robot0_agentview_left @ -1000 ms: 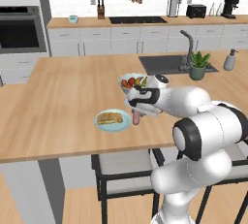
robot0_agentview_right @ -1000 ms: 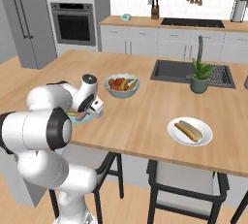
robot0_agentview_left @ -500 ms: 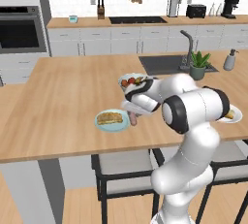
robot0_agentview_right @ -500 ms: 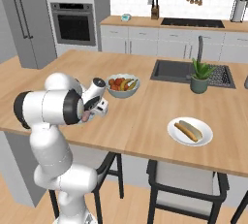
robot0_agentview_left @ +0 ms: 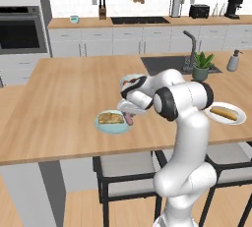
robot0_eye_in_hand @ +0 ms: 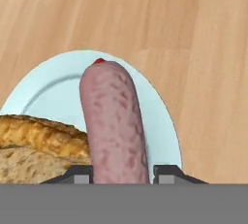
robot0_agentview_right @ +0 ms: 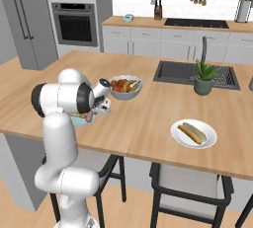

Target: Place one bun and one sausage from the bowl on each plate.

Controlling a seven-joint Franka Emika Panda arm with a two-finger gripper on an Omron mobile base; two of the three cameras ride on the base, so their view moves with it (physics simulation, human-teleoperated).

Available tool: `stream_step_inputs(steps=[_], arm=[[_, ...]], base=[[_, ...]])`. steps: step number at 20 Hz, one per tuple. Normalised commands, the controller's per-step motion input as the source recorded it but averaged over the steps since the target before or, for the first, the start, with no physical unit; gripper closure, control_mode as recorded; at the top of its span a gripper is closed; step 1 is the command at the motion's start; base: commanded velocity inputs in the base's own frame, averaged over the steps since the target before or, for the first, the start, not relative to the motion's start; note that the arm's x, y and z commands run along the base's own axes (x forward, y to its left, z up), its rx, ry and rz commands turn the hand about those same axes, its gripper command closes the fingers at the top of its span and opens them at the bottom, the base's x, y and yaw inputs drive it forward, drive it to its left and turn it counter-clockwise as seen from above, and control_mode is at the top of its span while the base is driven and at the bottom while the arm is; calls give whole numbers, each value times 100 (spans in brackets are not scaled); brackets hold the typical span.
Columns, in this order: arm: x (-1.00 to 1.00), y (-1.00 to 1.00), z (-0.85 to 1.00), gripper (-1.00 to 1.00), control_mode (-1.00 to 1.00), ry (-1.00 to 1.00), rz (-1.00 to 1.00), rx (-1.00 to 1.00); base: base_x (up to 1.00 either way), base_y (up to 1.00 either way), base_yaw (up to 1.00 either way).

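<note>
My gripper point(robot0_agentview_left: 130, 113) is shut on a pinkish sausage point(robot0_eye_in_hand: 116, 126), holding it over the right side of the pale blue-green plate point(robot0_eye_in_hand: 155, 116). A toasted bun point(robot0_eye_in_hand: 38, 143) lies on that plate, left of the sausage. From the left base view the sausage point(robot0_agentview_left: 129, 119) hangs at the plate's point(robot0_agentview_left: 106, 127) right rim, beside the bun point(robot0_agentview_left: 110, 118). The white plate point(robot0_agentview_right: 207, 140) carries a bun point(robot0_agentview_right: 196, 130). The dark wooden bowl is out of view.
A pale blue-grey bowl of fruit point(robot0_agentview_right: 124, 86) stands just behind the gripper. A potted plant point(robot0_agentview_right: 203, 76) and the sink point(robot0_agentview_right: 173, 71) are at the far right of the wooden island counter point(robot0_agentview_left: 59, 98). Stools stand under the near edge.
The gripper has carried the sausage a little left, from beside the blue-green plate to over its right side. The arm's elbow has swung upright.
</note>
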Motion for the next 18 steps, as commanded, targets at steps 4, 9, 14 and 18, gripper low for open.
stream_step_inputs(steps=[4,9,14,18], arm=[[4,55,-38,100,-100,0,9,-7],[-8,56,-8,-100,-100,-2,7,-3],[-11,27,0,-100,-100,-9,7,0],[-28,3,0,-100,-100,-14,7,0]], base=[[0,0,0],[0,0,0],[0,0,0],[0,0,0]])
